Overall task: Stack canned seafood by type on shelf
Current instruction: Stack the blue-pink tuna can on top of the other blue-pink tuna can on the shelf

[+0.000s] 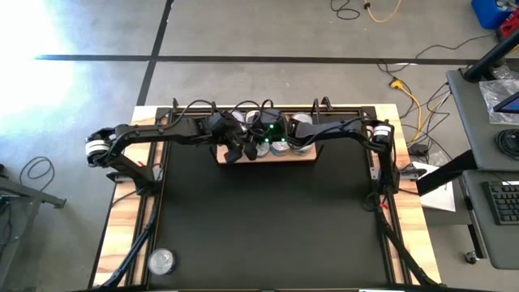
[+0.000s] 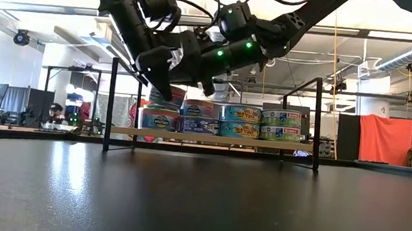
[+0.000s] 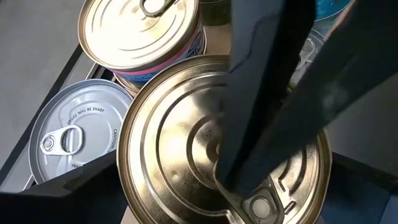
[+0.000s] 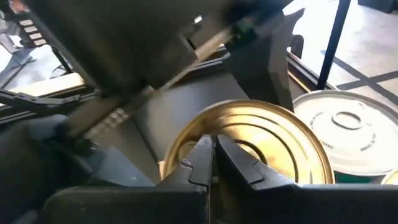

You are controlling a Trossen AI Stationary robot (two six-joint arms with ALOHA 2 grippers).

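Both arms are over the shelf at the far edge of the counter. Left end effector has its jaws spread wide around a gold-lid can at the shelf's left end. Can't tell if that can is fully seated on the tin below or loose. Right end effector is pinched closed, empty, tips resting on or just over that same gold lid, as if steadying it.

Step, my read: placing or settling the gold-lid can on the left stack. Next move calls for the left arm lifting straight up w/o dragging the can, and the right clearing off so the 2 arms don't clash. Then go for the lone silver can near the front-left corner of the counter, well apart from the shelf.

Low view shows a row of labelled cans on the shelf, approx 4 across and 2 high at places.

Hidden/unclear: arms cover most of the shelf from above, so no can count. Labels too small to read, types can't be confirmed. Left wrist view has a silver pull-tab can and another gold can just beside, partly cut off.
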